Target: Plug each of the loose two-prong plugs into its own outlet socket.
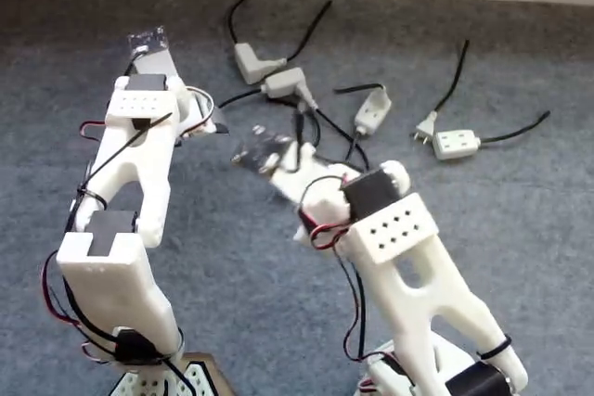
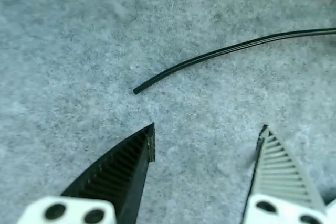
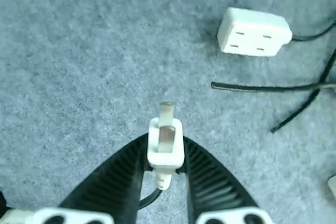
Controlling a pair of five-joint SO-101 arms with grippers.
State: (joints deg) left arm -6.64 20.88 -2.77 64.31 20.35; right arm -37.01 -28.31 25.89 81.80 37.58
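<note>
Plug (image 3: 166, 156) clamped in right gripper (image 3: 165, 142), not in any socket

Plug: white, two flat prongs. Your right gripper is clenched on its body, with one black finger on each side. The prongs stick out bare past the fingertips, above the grey carpet (image 3: 79, 51). The plug's black cord runs back between the fingers.

Outlet block (image 3: 253, 32): white, two pairs of slots facing up. It lies on the carpet beyond the prongs and off to one side, well apart from them. A black cord (image 3: 262, 86) lies across the carpet between block and gripper.

Left gripper (image 2: 207, 129): released, jaws wide, nothing between them. It hangs over bare carpet. A loose cord end (image 2: 137, 90) lies just beyond the tips and touches neither.

High view: your left gripper is left of the middle of the carpet, and your right gripper is near the middle, among the cords. Off to the right lies a white block (image 1: 456, 143) with a small plug (image 1: 424, 131) just beside it. You cannot tell whether they touch. Farther back, two grey fittings (image 1: 251, 64) (image 1: 286, 81) lie close together. A white socket piece (image 1: 373, 110) lies between them and the white block.
</note>
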